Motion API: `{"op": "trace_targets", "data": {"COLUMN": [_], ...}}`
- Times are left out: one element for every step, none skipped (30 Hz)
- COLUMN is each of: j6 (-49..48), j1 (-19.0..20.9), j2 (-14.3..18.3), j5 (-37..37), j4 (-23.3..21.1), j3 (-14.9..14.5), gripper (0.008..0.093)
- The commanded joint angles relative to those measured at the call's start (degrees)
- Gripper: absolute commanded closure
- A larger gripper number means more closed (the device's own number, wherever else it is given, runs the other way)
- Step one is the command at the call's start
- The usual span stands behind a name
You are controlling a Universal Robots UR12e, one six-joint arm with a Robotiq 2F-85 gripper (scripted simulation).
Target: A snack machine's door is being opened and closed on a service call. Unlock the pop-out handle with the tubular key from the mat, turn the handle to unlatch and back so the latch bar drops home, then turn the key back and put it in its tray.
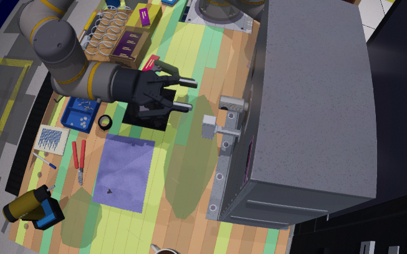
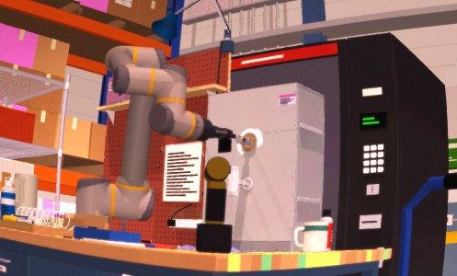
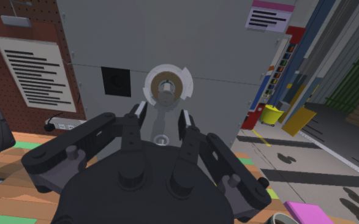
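The tubular key (image 1: 233, 103) (image 3: 166, 93) sits in the lock at the middle of the round brown escutcheon on the grey door, above the pop-out handle (image 1: 210, 126) (image 3: 161, 140). My gripper (image 1: 187, 94) (image 3: 163, 113) is open and empty. It hangs level a short way in front of the door and points at the key. The purple mat (image 1: 125, 172) lies on the bench with nothing but a small dark mark on it. The black tray (image 1: 149, 110) lies under my wrist.
The grey door panel (image 1: 309, 104) fronts the black snack machine. A red pegboard with a notice (image 3: 36, 73) is to the left. On the bench lie a blue parts bin (image 1: 79, 113), a tape roll (image 1: 104, 121), red pliers (image 1: 78, 159), a yellow drill (image 1: 29, 207) and a mug (image 2: 310, 236).
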Motion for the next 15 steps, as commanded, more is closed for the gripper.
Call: {"op": "trace_targets", "data": {"j6": [0.4, 0.9, 1.5, 2.0, 2.6, 3.1, 3.8, 4.4, 5.0, 5.7, 6.4, 7.1, 7.8, 8.6, 9.4], "j1": [0.0, 0.0, 0.0, 0.0, 0.0, 0.0, 0.0, 0.0, 0.0, 0.0, 0.0, 0.0, 0.0, 0.0, 0.0], "j2": [0.0, 0.0, 0.0, 0.0, 0.0, 0.0, 0.0, 0.0, 0.0, 0.0, 0.0, 0.0, 0.0, 0.0, 0.0], "j5": [0.0, 0.0, 0.0, 0.0, 0.0, 0.0, 0.0, 0.0, 0.0, 0.0, 0.0, 0.0, 0.0, 0.0, 0.0], "j4": [0.0, 0.0, 0.0, 0.0, 0.0, 0.0, 0.0, 0.0, 0.0, 0.0, 0.0, 0.0, 0.0, 0.0, 0.0], "j3": [0.0, 0.0, 0.0, 0.0, 0.0, 0.0, 0.0, 0.0, 0.0, 0.0, 0.0, 0.0, 0.0, 0.0, 0.0], "gripper": [0.0484, 0.0484, 0.0484, 0.0484, 0.0484, 0.0484, 0.0484, 0.0484, 0.0484, 0.0484, 0.0484, 0.0484, 0.0484, 0.0484, 0.0484]}}
